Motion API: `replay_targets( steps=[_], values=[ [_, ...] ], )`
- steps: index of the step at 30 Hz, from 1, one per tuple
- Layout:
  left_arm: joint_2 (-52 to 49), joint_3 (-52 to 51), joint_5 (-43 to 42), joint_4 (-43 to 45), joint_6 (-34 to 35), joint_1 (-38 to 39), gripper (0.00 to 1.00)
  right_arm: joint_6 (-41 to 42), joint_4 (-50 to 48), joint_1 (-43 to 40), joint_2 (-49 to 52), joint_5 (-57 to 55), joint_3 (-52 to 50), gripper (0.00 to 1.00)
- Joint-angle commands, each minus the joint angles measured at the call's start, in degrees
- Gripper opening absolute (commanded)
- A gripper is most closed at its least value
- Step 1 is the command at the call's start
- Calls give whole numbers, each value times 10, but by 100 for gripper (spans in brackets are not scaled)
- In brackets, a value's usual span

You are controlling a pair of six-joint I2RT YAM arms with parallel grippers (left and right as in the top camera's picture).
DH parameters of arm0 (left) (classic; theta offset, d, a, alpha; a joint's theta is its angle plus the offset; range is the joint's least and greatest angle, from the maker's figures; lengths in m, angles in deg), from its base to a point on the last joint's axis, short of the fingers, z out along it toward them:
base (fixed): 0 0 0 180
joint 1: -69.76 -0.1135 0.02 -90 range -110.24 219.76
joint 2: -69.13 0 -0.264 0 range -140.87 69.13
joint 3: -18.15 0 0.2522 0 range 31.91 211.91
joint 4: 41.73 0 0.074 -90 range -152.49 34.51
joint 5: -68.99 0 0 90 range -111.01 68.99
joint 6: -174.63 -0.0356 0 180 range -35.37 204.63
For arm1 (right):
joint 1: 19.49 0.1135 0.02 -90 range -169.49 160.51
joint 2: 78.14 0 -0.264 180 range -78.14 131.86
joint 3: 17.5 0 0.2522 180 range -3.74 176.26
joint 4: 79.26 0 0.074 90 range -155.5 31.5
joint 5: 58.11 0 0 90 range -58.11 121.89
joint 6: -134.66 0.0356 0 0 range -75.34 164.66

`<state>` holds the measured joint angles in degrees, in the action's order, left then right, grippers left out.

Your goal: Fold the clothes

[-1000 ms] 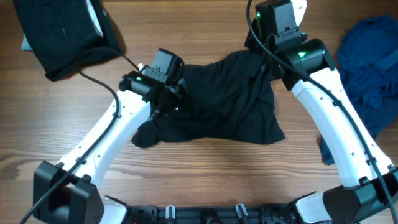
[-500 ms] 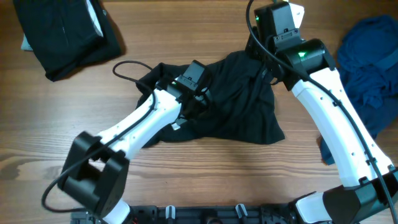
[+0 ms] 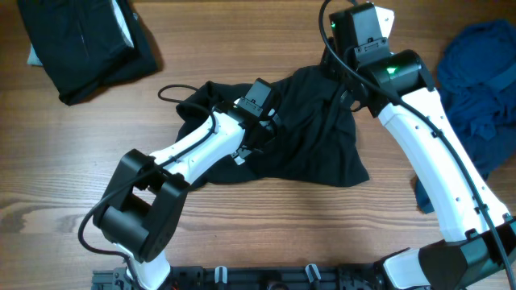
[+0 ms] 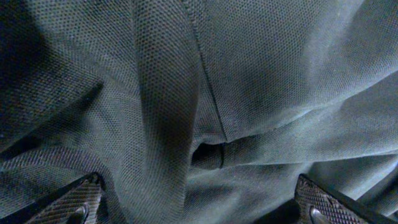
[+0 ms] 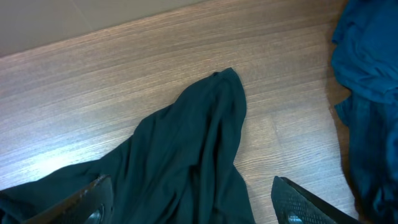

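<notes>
1 black shirt [image 3: 322, 145], crumpled, wooden table [image 3: 266, 225]

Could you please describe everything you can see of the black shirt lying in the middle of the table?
The black shirt lies crumpled and unfolded on the wooden table, heavily creased. Close up, its fabric looks finely knit, with a stitched seam. The left gripper stands open close over a ridge in its middle; the right gripper stands open above its far corner.

Overhead straight down; left wrist pressed close to black shirt [image 4: 199, 93]; right wrist higher, same shirt.
</notes>
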<state>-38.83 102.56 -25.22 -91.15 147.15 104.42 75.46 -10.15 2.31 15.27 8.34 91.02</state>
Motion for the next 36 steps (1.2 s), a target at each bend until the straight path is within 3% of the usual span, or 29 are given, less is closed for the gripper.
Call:
replay_targets(
  steps=[1, 4, 6, 8, 10, 18, 27, 31, 36],
  values=[
    [-10, -5, 7, 6, 14, -2, 96, 7, 4, -3, -15, 5, 6, 80],
    [-10, -5, 17, 6, 14, -5, 80, 7, 5, -3, -15, 5, 6, 79],
    [-10, -5, 19, 6, 13, -8, 63, 7, 5, -3, -15, 5, 6, 79],
    [-10, -5, 19, 5, 13, -12, 55, 7, 6, -3, -15, 5, 6, 79],
    [-10, -5, 19, 3, 13, -16, 54, 7, 9, -3, -15, 5, 6, 78],
    [-10, -5, 41, -7, 23, -23, 75, 9, 13, -3, -15, 5, 6, 77],
    [-47, -5, 42, 4, 32, -24, 73, 9, 12, -3, -15, 18, 6, 79],
    [-54, -5, 43, 6, 31, -24, 62, 6, 8, -6, -15, 17, 6, 83],
    [-54, -5, 43, 8, 31, -24, 25, -35, -43, -37, -13, 68, 6, 83]
  ],
)
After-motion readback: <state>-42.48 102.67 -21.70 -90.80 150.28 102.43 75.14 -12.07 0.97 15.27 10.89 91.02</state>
